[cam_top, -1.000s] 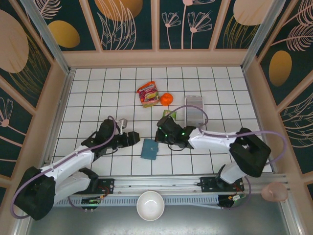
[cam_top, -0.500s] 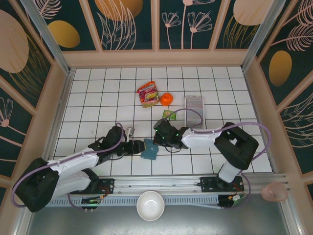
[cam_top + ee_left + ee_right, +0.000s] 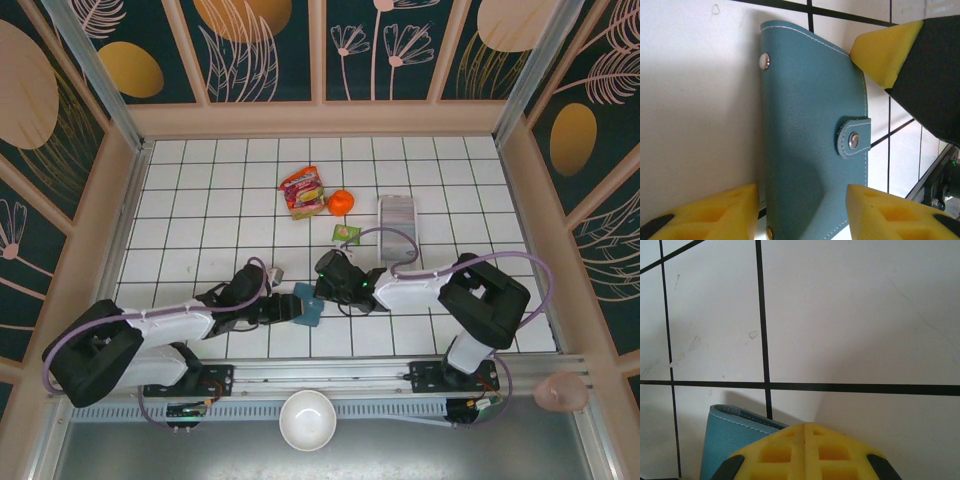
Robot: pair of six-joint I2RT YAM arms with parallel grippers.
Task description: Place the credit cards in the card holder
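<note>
Since 1 second earlier, both arms are brought in to the card holder [image 3: 308,306], which lies snapped shut and flat on the white tiles [image 3: 200,200]. Left gripper [image 3: 802,205] is seen part-open, 2 pads [image 3: 715,212] straddling the holder's end. Right gripper [image 3: 805,450] is clenched empty, tip touching the holder's edge.

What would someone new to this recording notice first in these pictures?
Both arms meet mid-table over the small teal card holder. The left claw straddles it with yellow pads on either side, while the right claw sits shut at one corner. Farther back, a bright red snack packet and an orange stand out on the white tiled table.
</note>
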